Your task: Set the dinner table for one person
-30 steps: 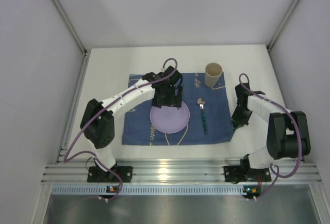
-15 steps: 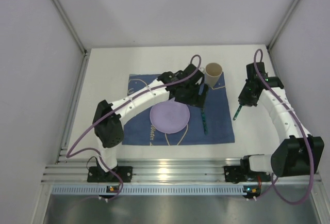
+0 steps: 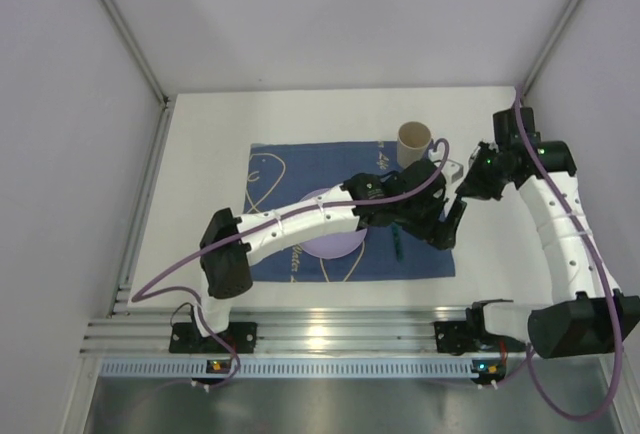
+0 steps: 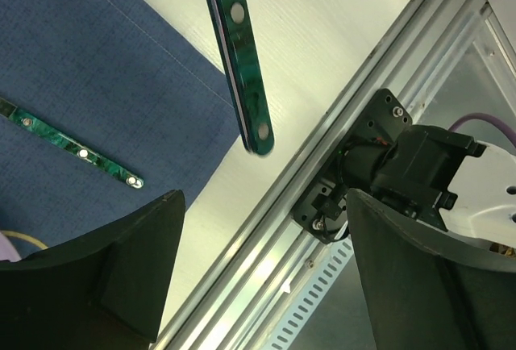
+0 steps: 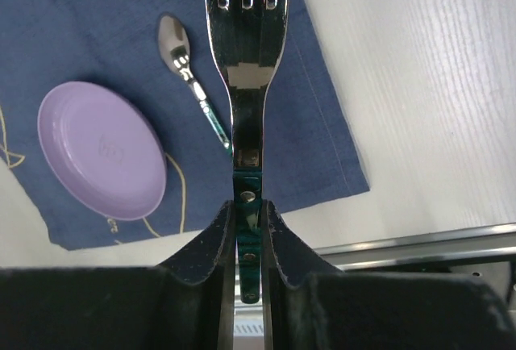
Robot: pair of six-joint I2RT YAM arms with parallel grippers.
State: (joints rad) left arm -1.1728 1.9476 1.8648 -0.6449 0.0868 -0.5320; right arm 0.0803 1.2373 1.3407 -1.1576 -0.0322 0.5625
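White dinner table (image 3: pixel 210 154) fills the overhead view, with the blue placemat (image 3: pixel 270 169) at its centre. The left arm (image 3: pixel 300 222) crosses the purple plate (image 5: pixel 101 150), which shows whole only in the right wrist view. The cup (image 3: pixel 414 142) stands at the plate's 1 o'clock. The left gripper (image 3: pixel 446 221) is spread and holds nothing at the mat's 4 o'clock corner. The right gripper (image 5: pixel 248 233) clenches the fork (image 5: pixel 246 60), and the spoon (image 5: pixel 189 76) lies at the plate's 3 o'clock.

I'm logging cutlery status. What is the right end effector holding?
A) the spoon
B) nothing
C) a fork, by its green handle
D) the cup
C: the right wrist view shows the right end effector shut on the green handle of the fork, while the spoon lies on the placemat.
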